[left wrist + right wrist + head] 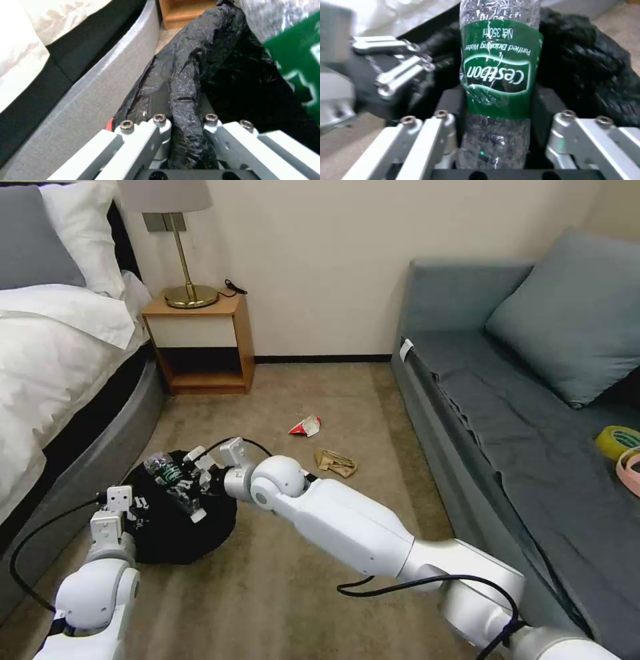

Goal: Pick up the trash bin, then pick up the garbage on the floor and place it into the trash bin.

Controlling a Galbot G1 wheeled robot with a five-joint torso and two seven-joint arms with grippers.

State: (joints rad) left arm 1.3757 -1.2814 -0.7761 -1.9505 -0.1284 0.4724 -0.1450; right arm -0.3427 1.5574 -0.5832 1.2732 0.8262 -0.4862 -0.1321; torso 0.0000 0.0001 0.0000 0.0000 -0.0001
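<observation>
Right gripper (496, 140) is letting go of the clear crinkled plastic bottle w/ green label (500, 75), over the black-bagged round trash bin (175, 513) beside the bed. Left gripper (183, 125) pinches the bag rim. Imo centre the bottle over the opening while letting go.

We see beige carpet floor (300, 580) btwn bed (53, 380) on left and grey sofa (520, 447) on right. On floor: red-and-white crumpled wrapper (305, 426) mid-floor, crumpled tan paper (336, 463) near it, twd sofa side. Trash bin (180, 520) w/ black bag is by the bed base; can't tell if it rests on the carpet. Wooden nightstand (200, 340) stands on floor at wall, gold lamp (190, 295) on top. Sofa seat carries 2 tape rolls (620, 443) at right edge, touching.
</observation>
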